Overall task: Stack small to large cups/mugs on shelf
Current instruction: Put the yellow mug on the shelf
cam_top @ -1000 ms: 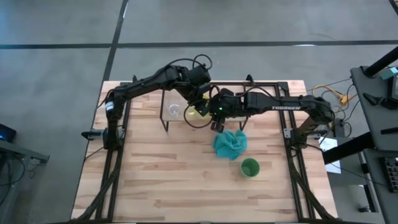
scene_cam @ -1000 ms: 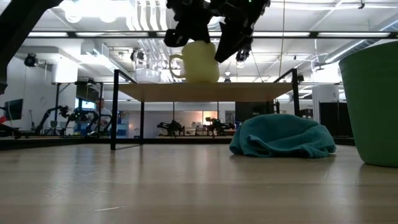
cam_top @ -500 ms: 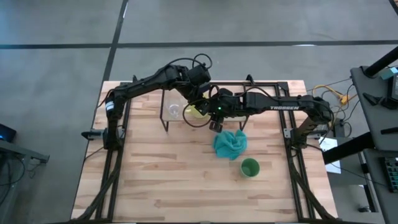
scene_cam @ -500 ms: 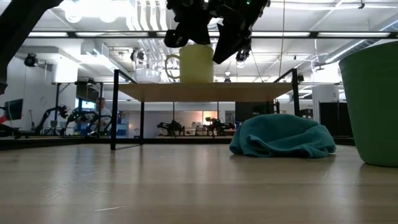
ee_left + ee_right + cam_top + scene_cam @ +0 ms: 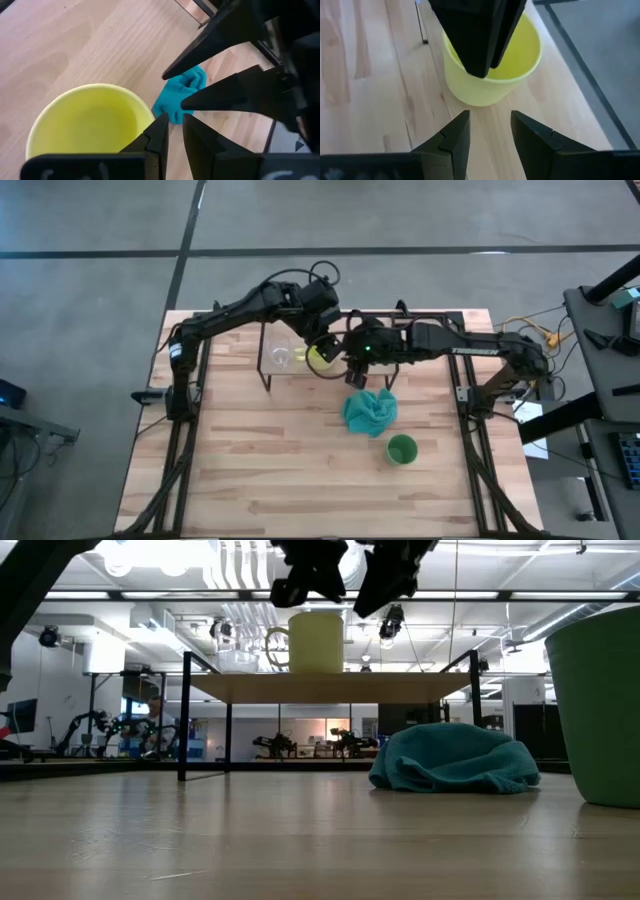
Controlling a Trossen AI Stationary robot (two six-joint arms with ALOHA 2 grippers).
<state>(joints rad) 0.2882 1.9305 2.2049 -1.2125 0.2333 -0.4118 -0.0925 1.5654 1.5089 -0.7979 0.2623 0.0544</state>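
Mug (image 5: 315, 642) standing upright on shelf (image 5: 330, 687), both grippers just above it.
You are lifting clear: left gripper (image 5: 172, 131) nearly closed and empty, right gripper (image 5: 490, 127) open and empty; rise straight.

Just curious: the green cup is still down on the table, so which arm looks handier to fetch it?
Probably the right. Its gripper is open above the shelf, on the same side as the green cup. The left gripper is at the yellow mug, farther away.
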